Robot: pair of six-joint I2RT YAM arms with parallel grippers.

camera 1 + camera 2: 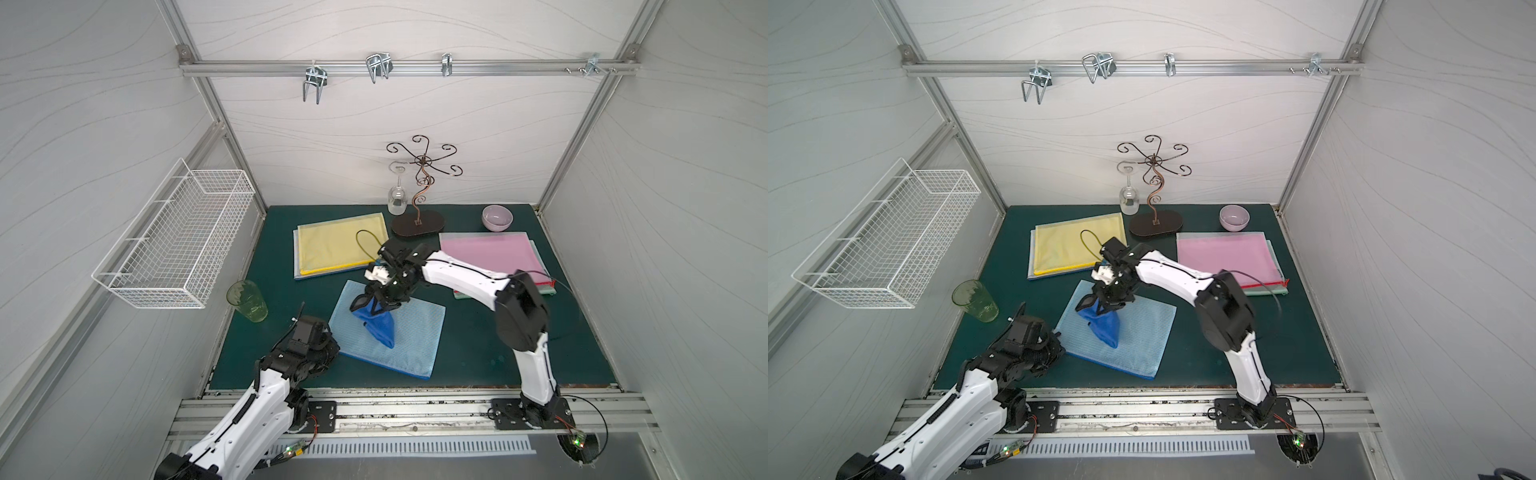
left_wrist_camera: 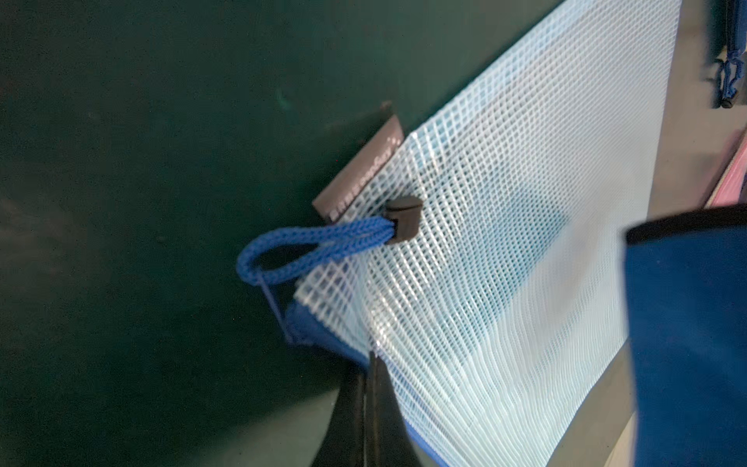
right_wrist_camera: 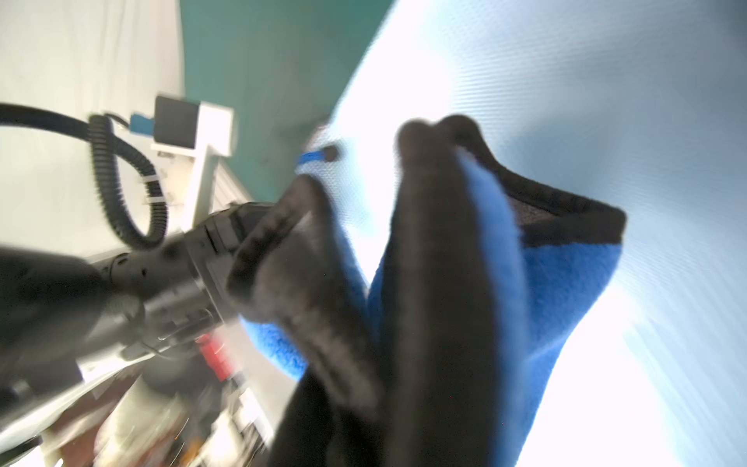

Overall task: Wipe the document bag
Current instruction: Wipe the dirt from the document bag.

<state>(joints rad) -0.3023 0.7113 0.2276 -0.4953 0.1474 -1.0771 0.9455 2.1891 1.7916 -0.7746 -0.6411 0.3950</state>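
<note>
The document bag is a light blue mesh pouch lying flat in the middle of the green mat. My right gripper hangs over its far left part, shut on a blue cloth with black trim whose lower end rests on the bag. The right wrist view shows the cloth bunched against the bag. My left gripper is shut, its tip against the bag's near left corner, beside the blue zipper cord.
A yellow folder stack lies behind the bag and a pink folder stack at the right. A wire glass stand with a hanging wine glass and a purple bowl stand at the back. A green tumbler stands left. A wire basket hangs on the left wall.
</note>
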